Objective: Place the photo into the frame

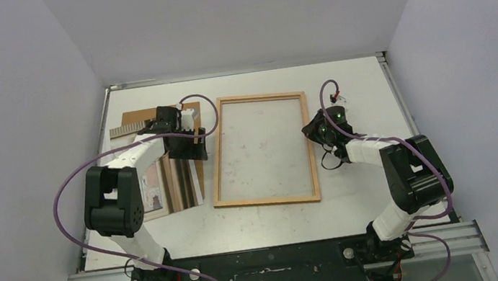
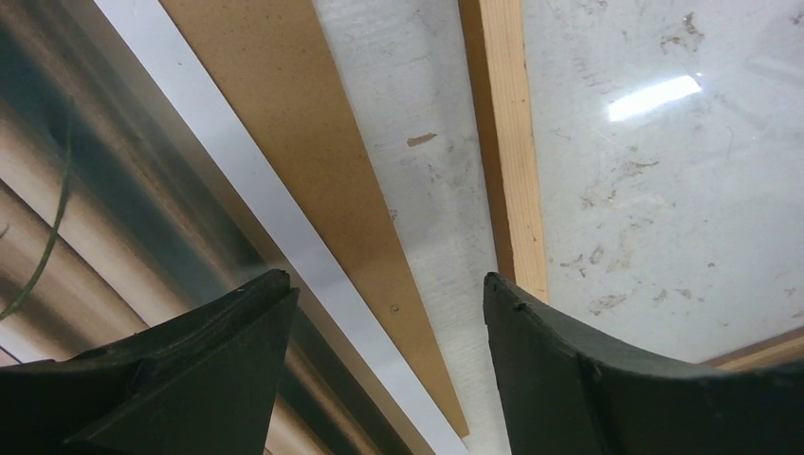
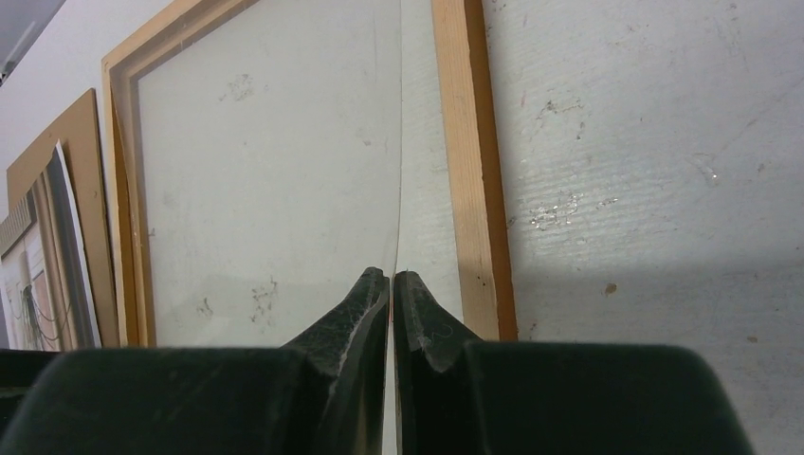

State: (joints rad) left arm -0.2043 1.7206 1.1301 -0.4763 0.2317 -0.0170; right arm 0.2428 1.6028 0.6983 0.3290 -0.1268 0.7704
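Note:
The frame (image 1: 217, 166) lies flat mid-table, a narrow light-wood border round a clear pane. To its left the photo (image 1: 182, 182) rests striped side up on a brown backing board (image 1: 134, 117). My left gripper (image 1: 191, 139) hangs open just above the photo's right edge. In the left wrist view its jaws (image 2: 387, 277) span the photo (image 2: 114, 190), the board (image 2: 284, 95) and the frame's left border (image 2: 507, 142), with nothing between them. My right gripper (image 1: 314, 132) sits at the frame's right border (image 3: 465, 171). Its jaws (image 3: 392, 275) are shut on a thin clear sheet (image 3: 399, 142) seen edge-on.
Grey enclosure walls close in the white table (image 1: 357, 97) at the back and on both sides. The backing board (image 3: 57, 142) and the photo (image 3: 38, 284) show at the left edge of the right wrist view. Purple cables loop over both arms.

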